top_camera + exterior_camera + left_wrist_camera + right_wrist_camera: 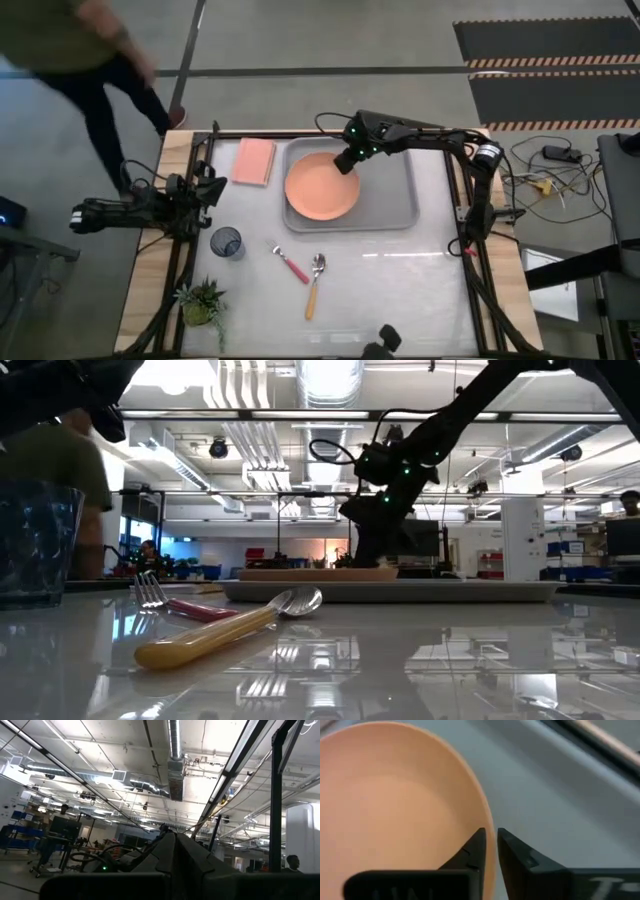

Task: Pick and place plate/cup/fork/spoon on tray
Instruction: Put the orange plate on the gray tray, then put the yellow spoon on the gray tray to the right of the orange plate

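Observation:
The salmon-orange plate point(320, 187) lies in the left half of the grey tray point(390, 200). My right gripper point(345, 163) is at the plate's far right rim and is nearly shut, holding nothing. The dark tumbler cup point(227, 242) stands on the table to the near left of the tray. The pink-handled fork point(290, 263) and the orange-handled spoon point(315, 283) lie flat on the table on the near side of the tray. My left gripper point(215, 188) waits at the table's left edge, shut and empty, pointing up at the ceiling. My right gripper has its two fingers just above the plate's rim point(487, 845), one finger over the plate point(470, 852) and one outside over the tray floor. The fingers come from above, slanting down from the far right. In the low view the plate point(315, 573) sits level on the tray.
A pink rectangular pad point(254, 161) lies left of the tray at the far side. A small potted plant point(203, 300) stands at the near left corner. A person point(90, 60) walks beyond the table's far left. The tray's right half is bare.

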You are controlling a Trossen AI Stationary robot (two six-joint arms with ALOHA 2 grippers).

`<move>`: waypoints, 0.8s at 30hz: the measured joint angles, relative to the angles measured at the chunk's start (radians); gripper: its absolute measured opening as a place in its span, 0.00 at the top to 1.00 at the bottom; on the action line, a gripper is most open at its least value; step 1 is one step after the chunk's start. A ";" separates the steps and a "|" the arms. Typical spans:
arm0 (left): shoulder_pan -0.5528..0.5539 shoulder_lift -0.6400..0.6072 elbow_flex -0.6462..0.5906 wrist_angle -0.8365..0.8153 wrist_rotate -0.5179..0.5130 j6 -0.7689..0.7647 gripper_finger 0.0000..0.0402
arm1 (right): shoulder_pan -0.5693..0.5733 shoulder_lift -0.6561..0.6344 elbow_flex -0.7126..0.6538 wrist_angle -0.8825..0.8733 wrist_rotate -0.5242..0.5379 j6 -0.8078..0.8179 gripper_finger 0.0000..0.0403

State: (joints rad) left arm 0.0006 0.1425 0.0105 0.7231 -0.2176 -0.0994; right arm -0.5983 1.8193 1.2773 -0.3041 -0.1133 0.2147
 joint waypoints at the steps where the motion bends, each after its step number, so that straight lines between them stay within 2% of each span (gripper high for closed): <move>1: 0.000 0.000 0.000 0.000 0.000 0.000 1.00 | 0.000 0.003 0.003 -0.005 0.026 -0.006 0.89; 6: 0.000 0.001 0.000 -0.001 0.000 0.000 1.00 | -0.003 -0.002 0.009 -0.013 0.107 -0.051 0.75; 9: 0.000 0.003 -0.001 -0.002 0.000 -0.007 1.00 | -0.003 -0.030 0.009 -0.022 0.094 -0.055 0.69; 12: 0.000 0.013 -0.002 -0.008 0.000 -0.061 1.00 | 0.016 -0.069 0.009 -0.033 0.019 -0.070 0.66; 17: -0.001 0.058 -0.003 -0.026 0.007 -0.108 1.00 | 0.101 -0.131 0.005 -0.031 -0.018 -0.128 0.69; 24: -0.001 0.182 -0.004 0.005 0.005 -0.235 1.00 | 0.248 -0.172 0.004 0.029 -0.018 -0.209 0.85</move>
State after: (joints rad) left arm -0.0002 0.3242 0.0067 0.7281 -0.2128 -0.3348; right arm -0.3504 1.6477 1.2816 -0.2755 -0.1312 0.0061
